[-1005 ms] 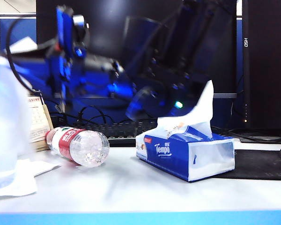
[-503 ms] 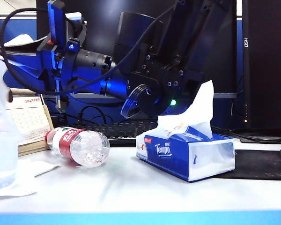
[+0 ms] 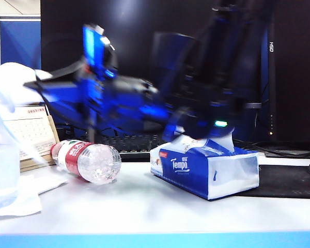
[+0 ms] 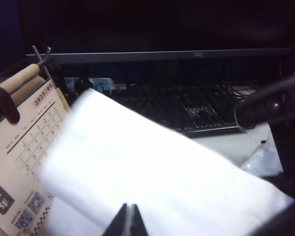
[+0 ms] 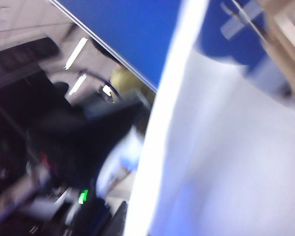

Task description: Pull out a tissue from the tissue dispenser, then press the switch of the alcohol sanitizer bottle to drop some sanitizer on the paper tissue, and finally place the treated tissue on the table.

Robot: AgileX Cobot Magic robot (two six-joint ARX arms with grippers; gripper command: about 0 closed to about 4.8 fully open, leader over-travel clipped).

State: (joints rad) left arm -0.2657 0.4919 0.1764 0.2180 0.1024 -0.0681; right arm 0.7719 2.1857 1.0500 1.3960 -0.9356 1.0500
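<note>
The tissue (image 4: pixel 152 167) is a white sheet stretched out from my right gripper, which is shut on its edge. In the exterior view it shows as a white blur (image 3: pixel 10 82) at the upper left, above the clear alcohol sanitizer bottle (image 3: pixel 0 173) at the left edge. The switch cannot be made out. My right arm reaches across from the right, motion-blurred, and its gripper (image 3: pixel 36 89) ends next to that white blur. In the right wrist view only one dark finger (image 5: pixel 119 220) shows beside white. The blue Tempo tissue dispenser (image 3: pixel 204 169) lies on the table (image 3: pixel 160 212).
A red-labelled water bottle (image 3: pixel 88 161) lies on its side left of the pack. A desk calendar (image 3: pixel 33 134) stands behind it. A white sheet (image 3: pixel 20 200) lies flat under the sanitizer bottle. A keyboard (image 4: pixel 196 110), a monitor and a black mat (image 3: pixel 289 182) fill the back and right.
My right arm has swung to the right in the exterior view and now blurs over the sheet standing up from the pack. The white tissue at the left has shrunk to a blur higher up.
</note>
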